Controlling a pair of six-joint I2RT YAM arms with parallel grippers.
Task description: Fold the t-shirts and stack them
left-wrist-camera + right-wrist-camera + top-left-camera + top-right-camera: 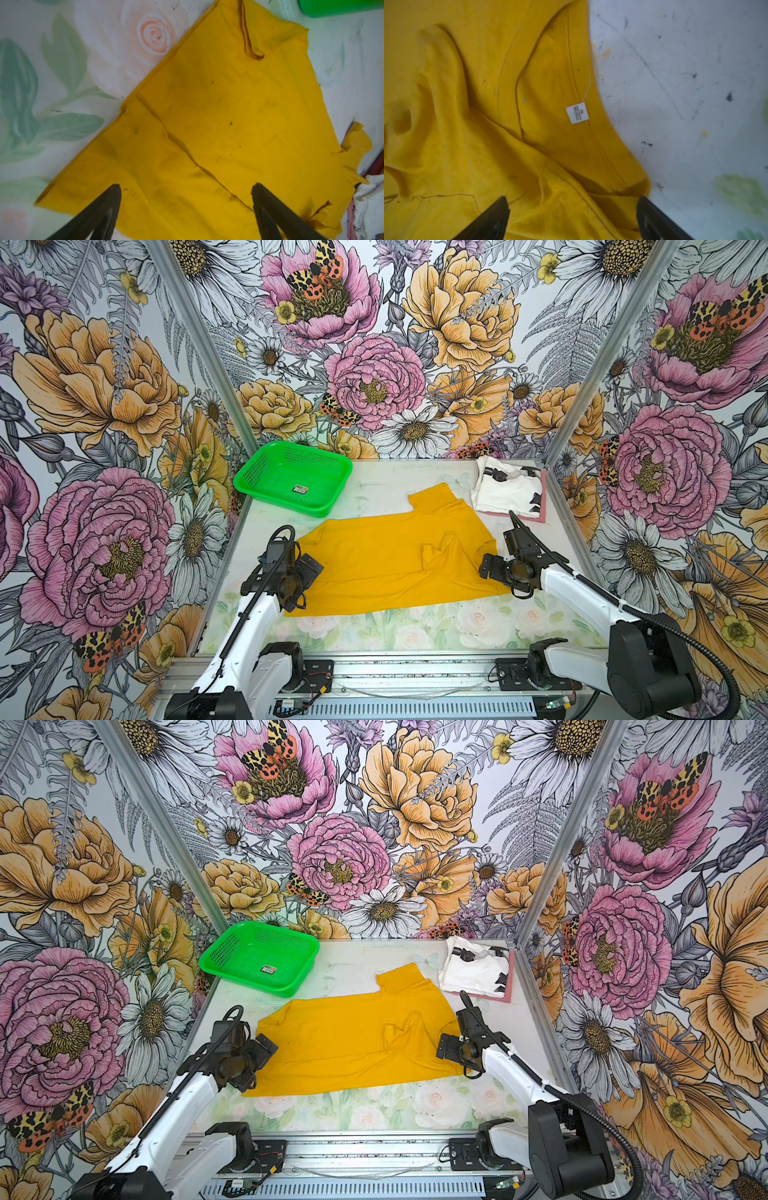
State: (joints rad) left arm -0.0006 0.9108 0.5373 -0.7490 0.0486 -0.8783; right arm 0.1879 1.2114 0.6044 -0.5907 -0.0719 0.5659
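Yellow t-shirt [395, 568] spread beneath left hand [185, 187], collar [506, 99] beneath right hand [573, 199]

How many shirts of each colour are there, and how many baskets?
yellow t-shirt: 1
white t-shirt with black markings: 1
pink t-shirt, mostly hidden under the white one: 1
green basket: 1
Total: 4

Green mesh basket [254, 471] on table [415, 630] far left, small sticker [300, 489] inside; flower-print walls [104, 406] around.
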